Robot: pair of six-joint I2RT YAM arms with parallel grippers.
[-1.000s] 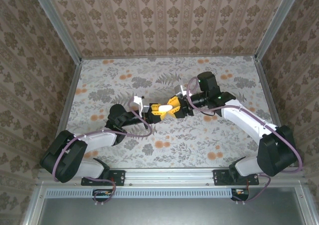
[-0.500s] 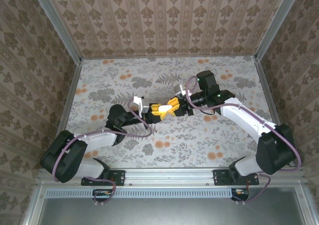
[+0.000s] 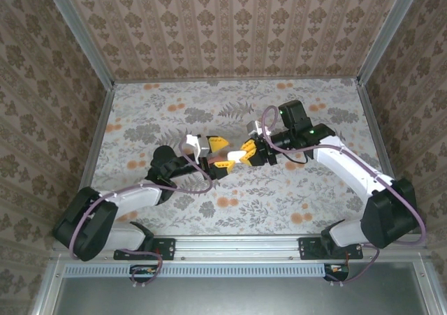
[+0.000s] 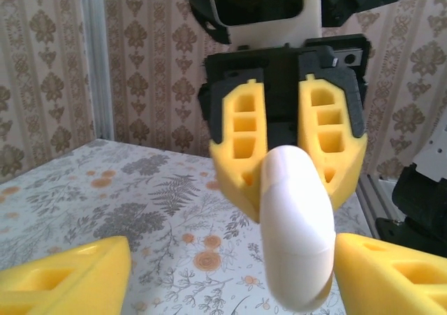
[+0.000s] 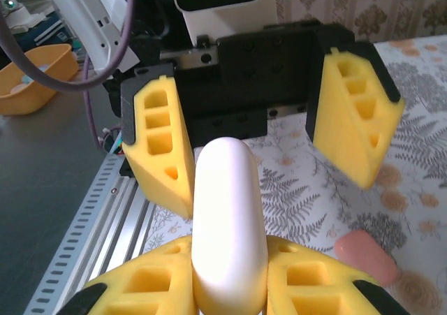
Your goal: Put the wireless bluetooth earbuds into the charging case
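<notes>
A: Right tool (image 4: 292, 186) clamped on 1 end of the white case (image 5: 229, 217), which is held off the desk (image 3: 293, 196), mid-desk, rounded end poking toward the left tool (image 5: 265, 161). Lid looks shut.

B: Left tool?

A: Fingers wide apart, 1 either side of the free end, not touching it.

B: Risks from here?

A: 3, by my reckoning. Shell is smooth and curved, so a squeeze off-centre could squirt it out of both grips and drop it. The 2 sets of yellow fingers sit very near each other, so a small misalignment could knock them together. And if the right lets go before the left has bitten, the case falls.

B: Earbuds?

A: 1 small pink piece (image 5: 367, 255) lying on the desk below the left tool. Possibly an earbud, cannot tell. Nothing goes in until that lid is opened.

B: Anything in the way?

A: Not really. Orange bowl (image 5: 35, 70) stands beyond the rail (image 5: 98, 217), well apart.
</notes>
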